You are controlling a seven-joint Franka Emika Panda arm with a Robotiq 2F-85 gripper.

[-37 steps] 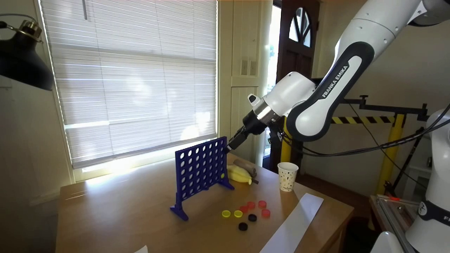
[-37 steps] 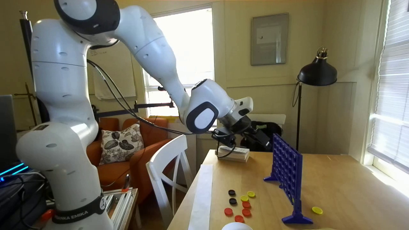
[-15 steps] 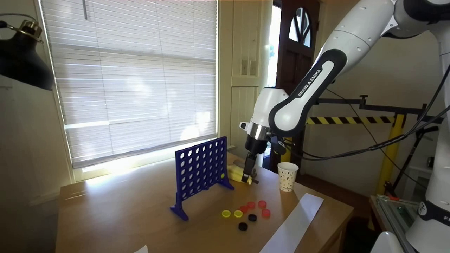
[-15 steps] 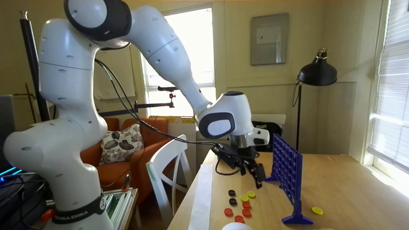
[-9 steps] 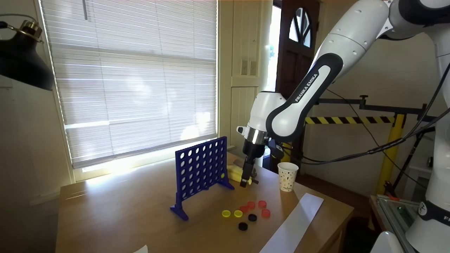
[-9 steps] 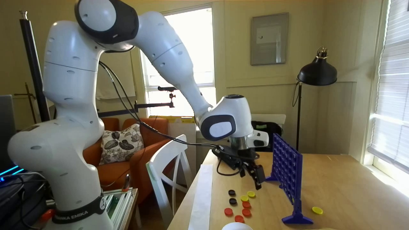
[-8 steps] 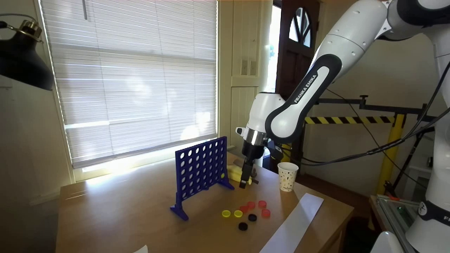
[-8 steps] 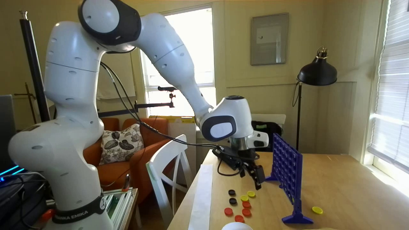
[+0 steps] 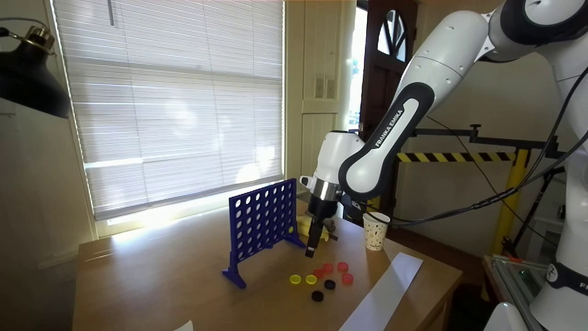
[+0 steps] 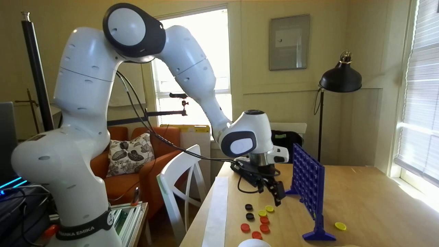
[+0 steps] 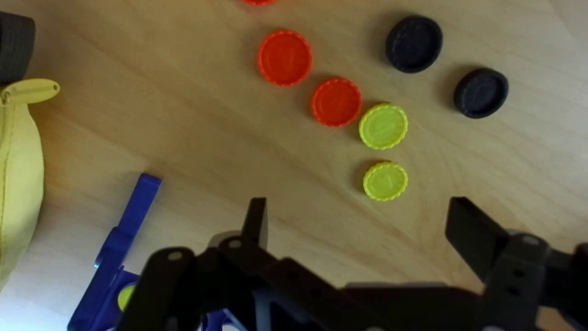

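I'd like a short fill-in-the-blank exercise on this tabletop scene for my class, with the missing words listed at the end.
1. The pincer stands ____ rather than shut.
2. In the wrist view, the two loose discs nearest the pincer are coloured ____.
3. The upright game grid is coloured ____.
4. Exactly ____ black discs lie on the table.

Missing words: open; yellow; blue; two.

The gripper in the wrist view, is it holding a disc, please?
No, the gripper stands open, its fingertips wide apart with nothing gripped.
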